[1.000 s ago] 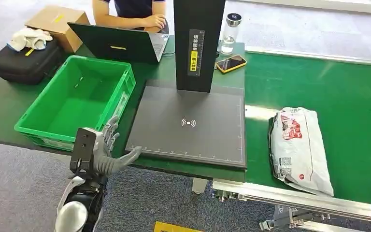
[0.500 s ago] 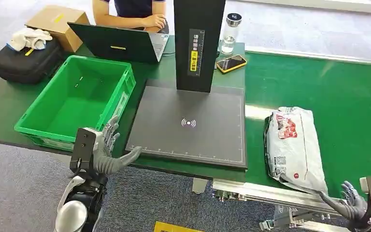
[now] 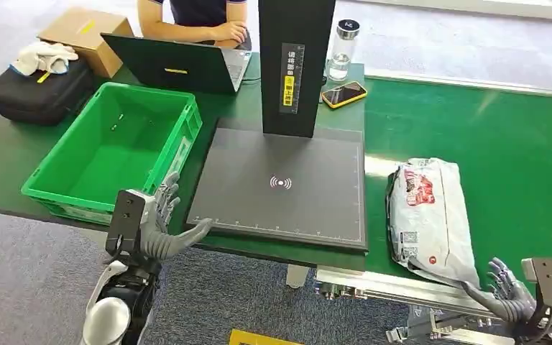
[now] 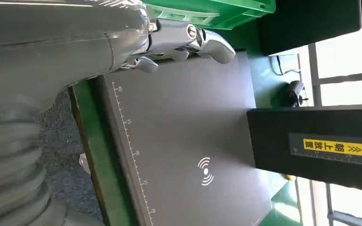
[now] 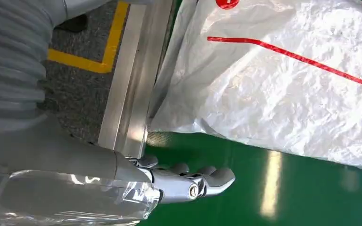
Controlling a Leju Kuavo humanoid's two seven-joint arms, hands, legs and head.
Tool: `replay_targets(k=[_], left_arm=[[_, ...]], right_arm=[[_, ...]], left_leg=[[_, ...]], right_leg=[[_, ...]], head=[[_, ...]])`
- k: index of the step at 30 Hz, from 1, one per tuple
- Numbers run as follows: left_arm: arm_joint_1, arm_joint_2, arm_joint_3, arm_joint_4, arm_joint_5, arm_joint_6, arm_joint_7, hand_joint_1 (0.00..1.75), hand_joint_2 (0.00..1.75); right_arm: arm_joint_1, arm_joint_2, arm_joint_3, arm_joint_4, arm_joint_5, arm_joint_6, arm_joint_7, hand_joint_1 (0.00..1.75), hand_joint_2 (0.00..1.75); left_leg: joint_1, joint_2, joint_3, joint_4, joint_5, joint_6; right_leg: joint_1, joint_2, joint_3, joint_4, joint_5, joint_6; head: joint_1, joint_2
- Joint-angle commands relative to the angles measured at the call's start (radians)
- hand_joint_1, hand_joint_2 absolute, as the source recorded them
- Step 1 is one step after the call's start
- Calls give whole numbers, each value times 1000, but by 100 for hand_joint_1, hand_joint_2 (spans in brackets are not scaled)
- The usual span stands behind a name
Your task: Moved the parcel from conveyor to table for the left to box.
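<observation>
A white plastic parcel point(image 3: 431, 219) with red print lies on the green conveyor belt point(image 3: 503, 151), near its front edge. My right hand point(image 3: 507, 300) hovers just beyond the parcel's near right corner, fingers spread and holding nothing. The right wrist view has the parcel point(image 5: 283, 80) close beside the fingers point(image 5: 202, 181), not touching. My left hand point(image 3: 159, 226) is open at the table's front edge, between the green crate point(image 3: 111, 147) and the black scanner pad point(image 3: 280, 183); its fingers point(image 4: 212, 42) reach over the pad's corner.
A black scanner column point(image 3: 293, 65) rises behind the pad. A laptop point(image 3: 176, 65), phone point(image 3: 343, 93) and water bottle point(image 3: 341, 39) sit at the table's back, where a person point(image 3: 194, 18) works. A black bag point(image 3: 39, 90) and cardboard box point(image 3: 86, 32) lie far left. The conveyor's metal rail point(image 3: 402, 287) runs along the front.
The parcel has drifted left along the belt. My right hand has come into view at the belt's front edge and moved left toward the parcel. The left hand has stayed put.
</observation>
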Motion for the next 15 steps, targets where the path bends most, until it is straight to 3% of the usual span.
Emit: replay_targets(k=[1,6,12,13,14,15], left_arm=[[-35,29,-1,65,0,-5,1,0,175],[-33,28,4,70,-1,-9,-6,0,175],[-9,29,19,37,-1,-7,-7,0,175],[-7,28,20,37,-1,-7,-6,0,175],[-10,23,17,40,-6,-10,-3,0,175],[-15,17,12,43,-13,-8,1,0,175]], right_arm=[[-11,47,-4,-13,-1,0,0,0,175],[-2,68,-11,-68,-12,-4,-10,0,175],[-40,87,-12,-83,-51,-124,-15,0,175],[-47,94,-20,-83,-56,-158,-14,0,175],[-71,124,-90,-79,-17,-309,20,0,175],[-64,121,-74,-81,-38,-434,34,0,175]], left_leg=[[0,1,4,-3,0,-1],[0,1,2,-1,0,-1],[0,3,5,-3,0,-1],[0,4,3,-2,0,-1],[1,3,2,-1,0,-1],[0,5,5,-3,-1,-1]], right_leg=[[0,2,3,-2,0,-2],[0,1,1,-1,0,-1],[0,4,3,-2,0,-2],[1,4,2,-2,1,-2],[1,3,2,-1,1,-1],[1,5,3,-2,1,-2]], head=[[0,0],[0,0],[0,0],[0,0],[0,0],[0,0]])
